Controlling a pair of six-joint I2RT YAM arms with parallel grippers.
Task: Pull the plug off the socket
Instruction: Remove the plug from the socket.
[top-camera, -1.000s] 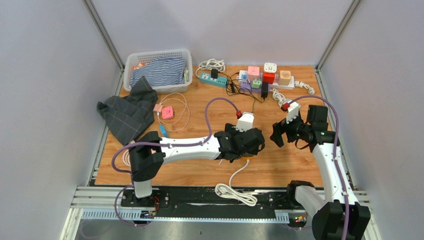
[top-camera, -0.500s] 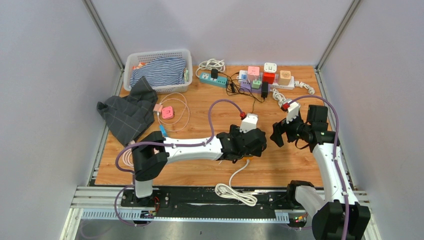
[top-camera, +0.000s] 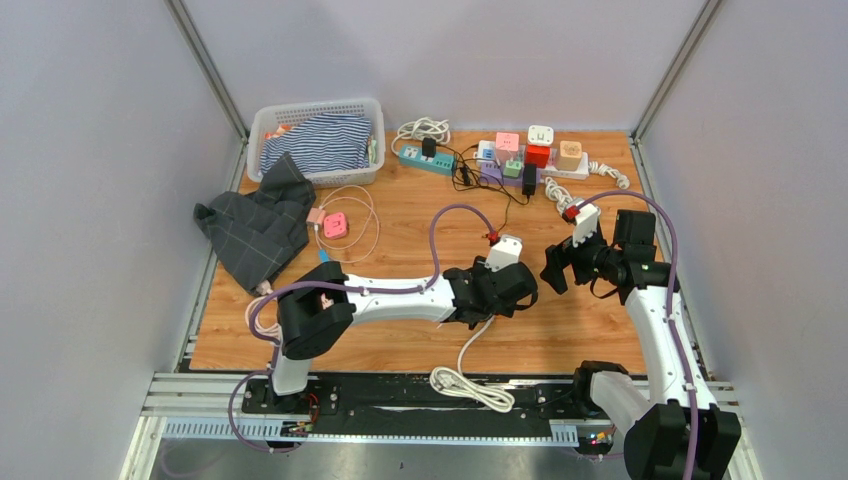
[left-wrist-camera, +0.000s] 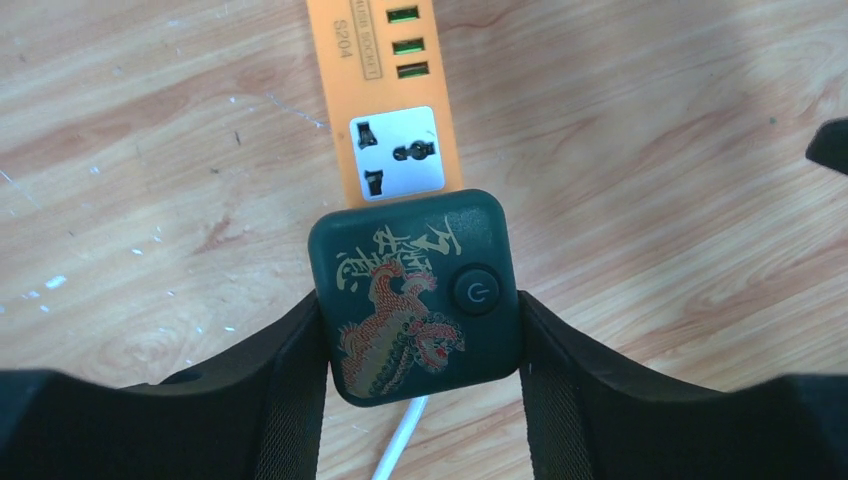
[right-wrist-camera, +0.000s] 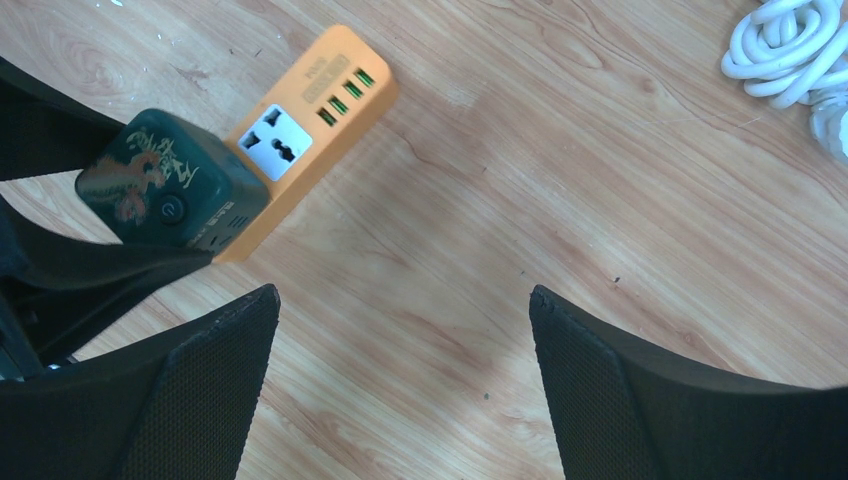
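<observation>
Your left hand (left-wrist-camera: 418, 325) grips the dark green plug (left-wrist-camera: 412, 270) with a finger pressed against each side. The plug sits in the end of the orange power strip (left-wrist-camera: 395, 120), which runs off toward 12 o'clock in the left wrist view. Your right hand (right-wrist-camera: 400, 300) hangs wide open over the table (right-wrist-camera: 620, 180), with plug and strip at its 10 o'clock.

strip (left-wrist-camera: 395, 90): far end cut by edge | plug (left-wrist-camera: 415, 295): prongs hidden | cable (left-wrist-camera: 400, 455): cut at bottom | coil (right-wrist-camera: 790, 50): cut at right
</observation>
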